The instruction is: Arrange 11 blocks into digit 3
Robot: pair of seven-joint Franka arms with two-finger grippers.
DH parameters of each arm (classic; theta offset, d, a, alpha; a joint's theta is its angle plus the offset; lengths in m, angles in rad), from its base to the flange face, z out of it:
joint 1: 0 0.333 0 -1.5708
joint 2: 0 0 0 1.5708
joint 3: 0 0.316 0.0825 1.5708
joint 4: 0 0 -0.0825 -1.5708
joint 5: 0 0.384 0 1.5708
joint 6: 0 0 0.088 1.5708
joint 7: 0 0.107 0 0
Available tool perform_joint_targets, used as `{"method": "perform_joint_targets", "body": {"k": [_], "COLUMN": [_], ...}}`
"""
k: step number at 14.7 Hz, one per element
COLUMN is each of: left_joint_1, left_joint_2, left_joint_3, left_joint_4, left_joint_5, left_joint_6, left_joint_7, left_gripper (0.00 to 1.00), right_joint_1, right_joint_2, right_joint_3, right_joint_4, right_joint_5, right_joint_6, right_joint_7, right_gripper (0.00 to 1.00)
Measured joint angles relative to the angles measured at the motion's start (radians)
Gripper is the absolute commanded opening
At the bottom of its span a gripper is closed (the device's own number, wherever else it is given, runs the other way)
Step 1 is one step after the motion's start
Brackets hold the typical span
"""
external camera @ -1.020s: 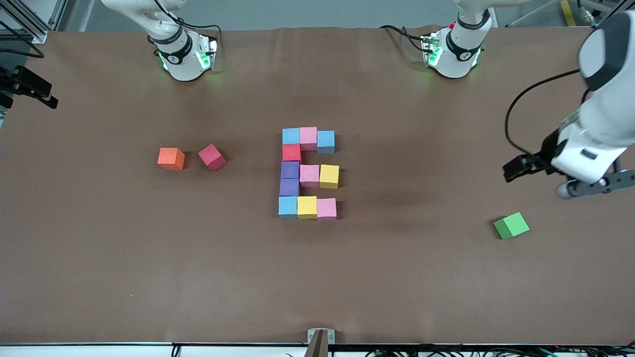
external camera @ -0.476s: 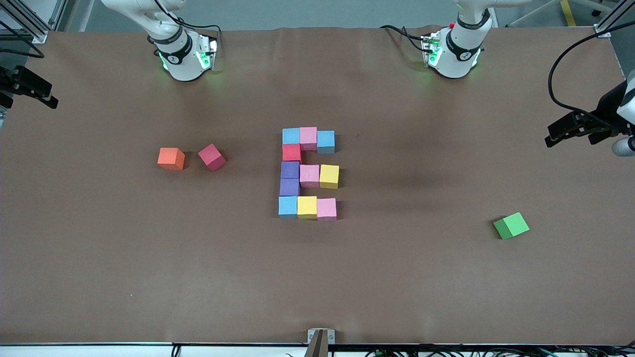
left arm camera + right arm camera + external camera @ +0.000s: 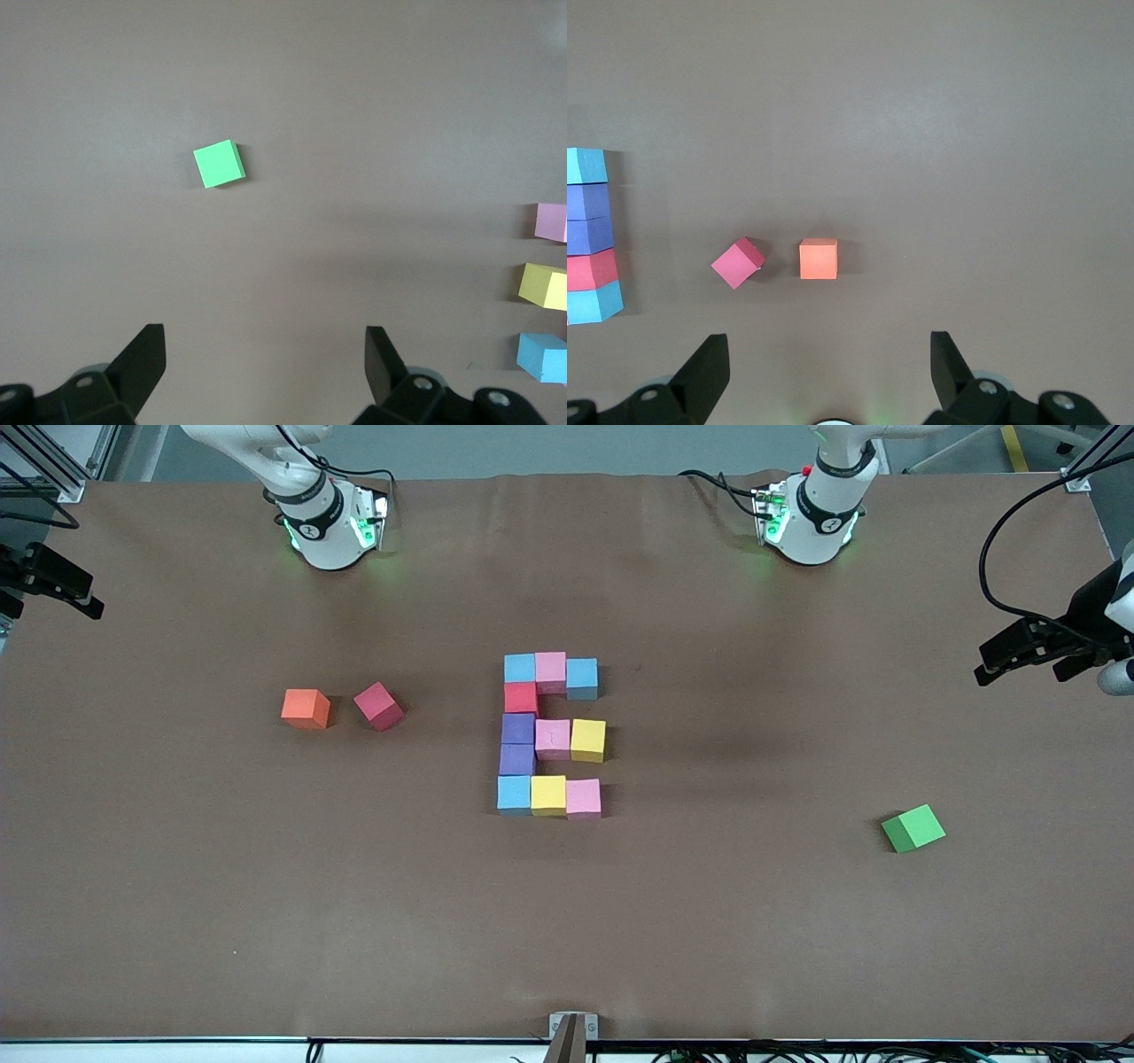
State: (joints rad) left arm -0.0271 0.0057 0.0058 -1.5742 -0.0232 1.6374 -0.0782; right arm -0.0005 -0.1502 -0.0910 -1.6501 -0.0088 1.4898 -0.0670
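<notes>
green cube (image 3: 913,828), orange cube (image 3: 306,708), brown table (image 3: 266,903)

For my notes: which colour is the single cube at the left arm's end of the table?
Green; the front view shows it best.

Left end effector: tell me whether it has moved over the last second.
Yes. The left end effector has pulled away from over the green cube, toward the left arm's end of the table, and is open.

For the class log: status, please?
Left gripper open, empty, at table's edge. Right gripper open over spare cubes. Digit 3 complete: eleven blocks. Nothing in the way.
</notes>
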Motion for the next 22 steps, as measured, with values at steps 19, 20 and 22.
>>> {"method": "perform_joint_targets", "body": {"k": [19, 20, 22], "left_joint_1": [-0.001, -0.002, -0.003], "left_joint_2": [-0.018, -0.018, -0.018], "left_joint_3": [-0.001, -0.001, -0.002], "left_joint_4": [0.004, 0.004, 0.004], "left_joint_5": [0.0, 0.0, 0.0], "left_joint_6": [0.019, 0.019, 0.019], "left_joint_7": [0.01, 0.012, 0.015], "left_gripper": [0.99, 0.99, 0.99], "right_joint_1": [0.006, 0.008, 0.009], "right_joint_2": [0.0, 0.0, 0.0], "right_joint_3": [0.01, 0.011, 0.012], "right_joint_4": [0.0, 0.0, 0.0], "right_joint_5": [0.0, 0.0, 0.0], "right_joint_6": [0.0, 0.0, 0.0], "right_joint_7": [-0.003, -0.003, -0.003], "right_gripper": [1.0, 1.0, 1.0]}}
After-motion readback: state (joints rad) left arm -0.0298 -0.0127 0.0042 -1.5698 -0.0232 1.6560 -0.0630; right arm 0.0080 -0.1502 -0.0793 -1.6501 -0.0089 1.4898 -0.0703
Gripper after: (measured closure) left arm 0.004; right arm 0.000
